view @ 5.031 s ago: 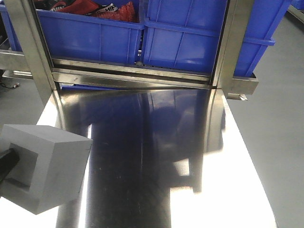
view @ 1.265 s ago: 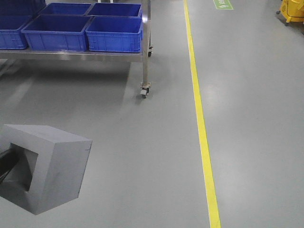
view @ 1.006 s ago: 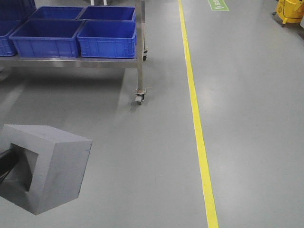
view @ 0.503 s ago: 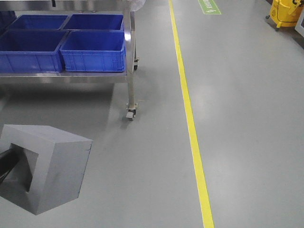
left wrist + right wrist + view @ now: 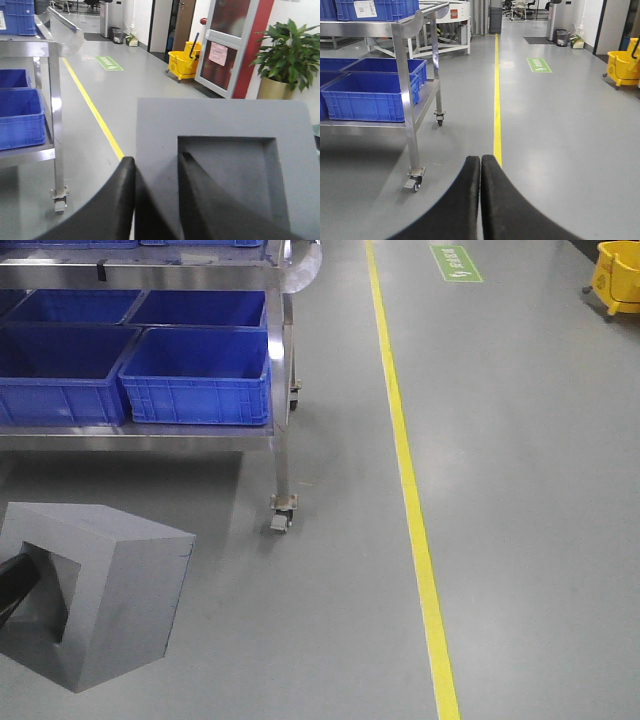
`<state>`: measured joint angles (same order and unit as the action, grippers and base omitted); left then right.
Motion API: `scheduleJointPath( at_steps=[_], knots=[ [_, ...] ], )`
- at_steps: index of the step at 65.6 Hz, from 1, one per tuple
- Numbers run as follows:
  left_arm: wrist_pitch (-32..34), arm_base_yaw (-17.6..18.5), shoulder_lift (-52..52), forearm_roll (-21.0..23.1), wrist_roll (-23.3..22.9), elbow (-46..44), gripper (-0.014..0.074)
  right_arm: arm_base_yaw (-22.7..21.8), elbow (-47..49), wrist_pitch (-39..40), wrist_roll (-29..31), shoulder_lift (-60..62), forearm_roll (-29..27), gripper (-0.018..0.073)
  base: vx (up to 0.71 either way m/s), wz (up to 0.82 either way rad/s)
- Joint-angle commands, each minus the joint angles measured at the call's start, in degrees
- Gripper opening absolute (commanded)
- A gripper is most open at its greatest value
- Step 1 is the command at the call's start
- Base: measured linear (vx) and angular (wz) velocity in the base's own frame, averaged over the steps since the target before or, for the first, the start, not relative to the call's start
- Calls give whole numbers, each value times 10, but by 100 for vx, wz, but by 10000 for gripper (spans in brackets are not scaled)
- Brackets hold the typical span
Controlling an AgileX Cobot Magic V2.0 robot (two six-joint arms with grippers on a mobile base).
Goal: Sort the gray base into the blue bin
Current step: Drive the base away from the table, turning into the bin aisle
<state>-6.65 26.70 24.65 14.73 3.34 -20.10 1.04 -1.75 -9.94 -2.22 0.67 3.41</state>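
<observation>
The gray base (image 5: 115, 585) hangs at the lower left of the front view, its square recess facing left. My left gripper (image 5: 156, 160) is shut on one wall of the gray base (image 5: 235, 145), with one black finger inside the recess and the other on the outer side. My right gripper (image 5: 480, 159) is shut and holds nothing, pointing over the floor. Several blue bins stand on the lower shelf of a steel cart; the nearest blue bin (image 5: 200, 375) is ahead and to the left, apart from the base.
The steel cart (image 5: 283, 390) rolls on casters (image 5: 281, 516). A yellow floor line (image 5: 415, 520) runs ahead on the right. A yellow mop bucket (image 5: 618, 275) stands far right. A potted plant (image 5: 287, 60) stands beside a red-framed door (image 5: 232, 45).
The whole view has shifted: the cart with the blue bins now sits nearer and lower in the frame. The gray base stays clamped in my left gripper.
</observation>
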Motion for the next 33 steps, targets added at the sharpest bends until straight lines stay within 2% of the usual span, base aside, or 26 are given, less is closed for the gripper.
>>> scheduleJointPath(
  at_steps=[1,33],
  knots=[
    [60,4,-1,5,-4,-17,-6,-3,-8,43,3,7,4,-9,43,12],
    [60,4,-1,5,-4,-17,-6,-3,-8,43,3,7,4,-9,39,13]
  ],
)
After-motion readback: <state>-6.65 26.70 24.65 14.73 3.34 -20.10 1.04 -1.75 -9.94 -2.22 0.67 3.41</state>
